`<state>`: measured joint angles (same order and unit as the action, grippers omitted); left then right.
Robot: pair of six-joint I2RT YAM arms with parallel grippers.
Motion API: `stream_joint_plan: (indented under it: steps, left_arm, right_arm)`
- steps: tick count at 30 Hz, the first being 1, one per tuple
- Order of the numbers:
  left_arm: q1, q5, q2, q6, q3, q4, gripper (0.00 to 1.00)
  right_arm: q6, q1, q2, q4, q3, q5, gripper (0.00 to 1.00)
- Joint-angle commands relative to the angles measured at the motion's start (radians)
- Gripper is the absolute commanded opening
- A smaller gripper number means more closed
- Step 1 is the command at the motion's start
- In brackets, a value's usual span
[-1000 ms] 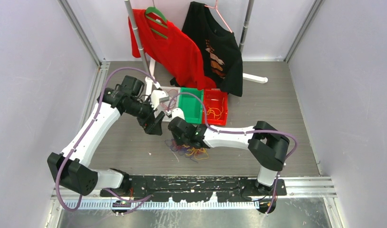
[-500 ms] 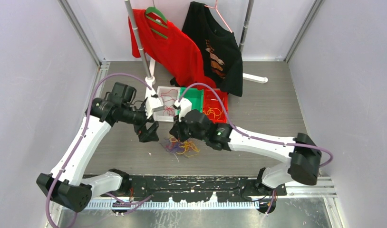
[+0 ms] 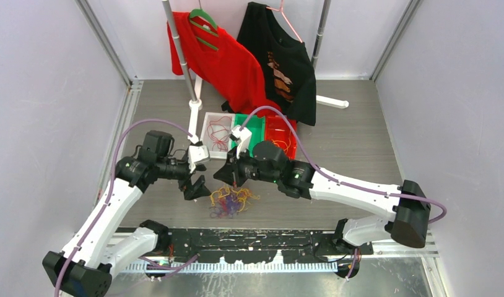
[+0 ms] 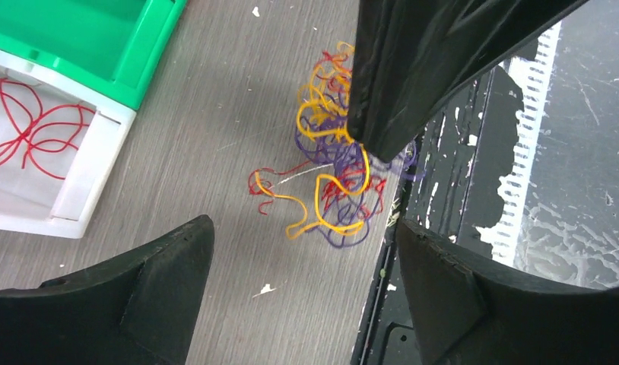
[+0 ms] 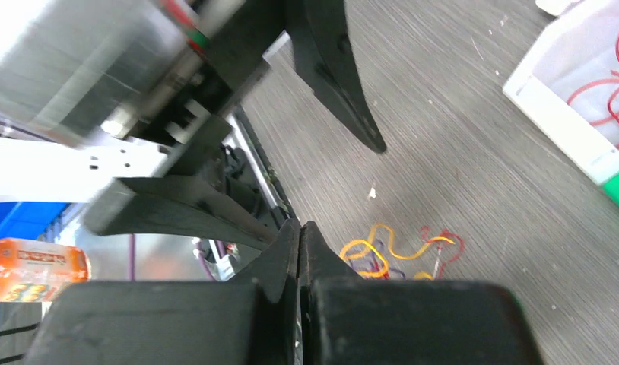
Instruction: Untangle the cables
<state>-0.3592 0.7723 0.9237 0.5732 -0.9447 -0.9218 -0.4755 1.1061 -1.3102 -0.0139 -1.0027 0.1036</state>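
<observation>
1. Knot of cables, with red, yellow-orange and dark purple strands wound through one another, is at the right end effector, above the counter close to its near edge, a little left of centre. With so much still snarled, the bulk of the job looks undone.
2. Right end effector has its fingers pressed together, the tips at the top of the knot. Whether a strand is nipped between them cannot be told.
3. Left end effector hovers just beside the knot on its left side, spread wide and holding nothing.
4. Toward the middle of the counter three containers stand side by side. The white tray holds loose red strands, and the red bin holds yellow strands. The green bin between them shows no strand in the part seen. Sorting by colour appears to be under way, with red and yellow partly freed and the purple apparently all left in the knot.
5. At the far edge a red shirt and a black shirt hang on a rack, well apart from the work.
</observation>
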Motion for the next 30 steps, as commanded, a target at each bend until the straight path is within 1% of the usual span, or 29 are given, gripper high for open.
stream_joint_plan:
  steps: [1,3,5,8,11,14,18,22,23,25,27,28,30]
  left_arm:
    - [-0.013,0.028,-0.008,-0.051,0.04,0.142,0.88]
    - [-0.015,0.032,0.02,-0.145,0.047,0.171,0.84]
    - [-0.014,0.047,0.037,-0.229,0.067,0.216,0.83]
    - [-0.014,0.059,0.04,-0.295,0.109,0.276,0.82]
    - [-0.014,0.075,0.042,-0.271,0.131,0.271,0.79]
    - [-0.015,0.091,0.033,-0.219,0.145,0.243,0.75]
    - [-0.018,0.083,0.032,-0.15,0.162,0.202,0.66]
    - [-0.019,0.084,0.022,-0.11,0.18,0.175,0.51]
    - [-0.019,0.084,0.017,-0.105,0.183,0.178,0.46]
    - [-0.018,0.071,0.01,-0.116,0.183,0.212,0.27]
    - [-0.018,0.058,0.004,-0.14,0.173,0.258,0.15]
    - [-0.018,0.052,0.003,-0.149,0.165,0.274,0.11]
    - [-0.018,0.043,0.005,-0.173,0.146,0.302,0.11]
  right_arm:
    - [-0.023,-0.015,0.058,-0.134,-0.014,0.075,0.01]
    - [-0.025,-0.018,0.062,-0.146,-0.007,0.081,0.01]
    - [-0.029,-0.021,0.068,-0.16,0.0,0.077,0.01]
    - [-0.033,-0.025,0.081,-0.166,0.009,0.063,0.01]
    - [-0.038,-0.029,0.1,-0.176,0.019,0.054,0.01]
    - [-0.053,-0.037,0.121,-0.194,0.027,0.048,0.01]
    - [-0.088,-0.055,0.14,-0.248,0.039,0.049,0.01]
    - [-0.102,-0.068,0.146,-0.256,0.043,0.05,0.01]
    - [-0.106,-0.071,0.146,-0.255,0.045,0.051,0.01]
    - [-0.111,-0.075,0.146,-0.254,0.05,0.055,0.01]
    - [-0.116,-0.078,0.146,-0.252,0.058,0.059,0.01]
    - [-0.118,-0.078,0.148,-0.25,0.062,0.059,0.01]
    - [-0.12,-0.08,0.152,-0.248,0.07,0.058,0.01]
